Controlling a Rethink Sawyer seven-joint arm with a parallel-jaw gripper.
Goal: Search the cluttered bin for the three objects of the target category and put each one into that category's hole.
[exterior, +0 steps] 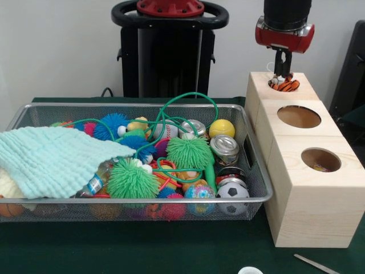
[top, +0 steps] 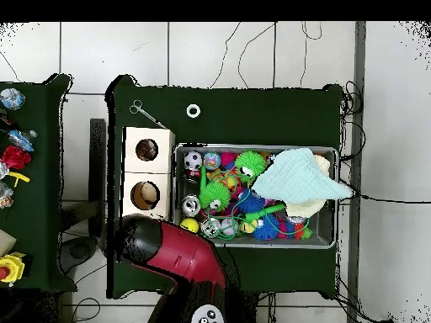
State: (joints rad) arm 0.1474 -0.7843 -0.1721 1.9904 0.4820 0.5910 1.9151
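Observation:
My gripper [exterior: 283, 75] hangs over the far hole of the pale wooden box [exterior: 311, 211], shut on an orange and black striped toy [exterior: 287, 86] that sits partly inside that hole. The middle hole [exterior: 299, 116] and the near hole [exterior: 321, 159] are uncovered; something small shows inside the near one. The wire bin [exterior: 258, 171] beside the box holds green spiky balls [exterior: 132, 180], a blue spiky ball [exterior: 111, 125], a yellow ball [exterior: 222, 128], a soccer ball [exterior: 232, 191], cans [exterior: 224, 147] and a green cord. In the overhead view the red arm [top: 181, 256] hides the gripper and the third hole.
A light green cloth [exterior: 51, 160] covers the bin's left part and hides what lies under it. A metal tool [exterior: 316, 264] and a white ring [top: 193, 110] lie on the green table in front of the box. Another table with toys [top: 13, 156] stands apart at the overhead view's left edge.

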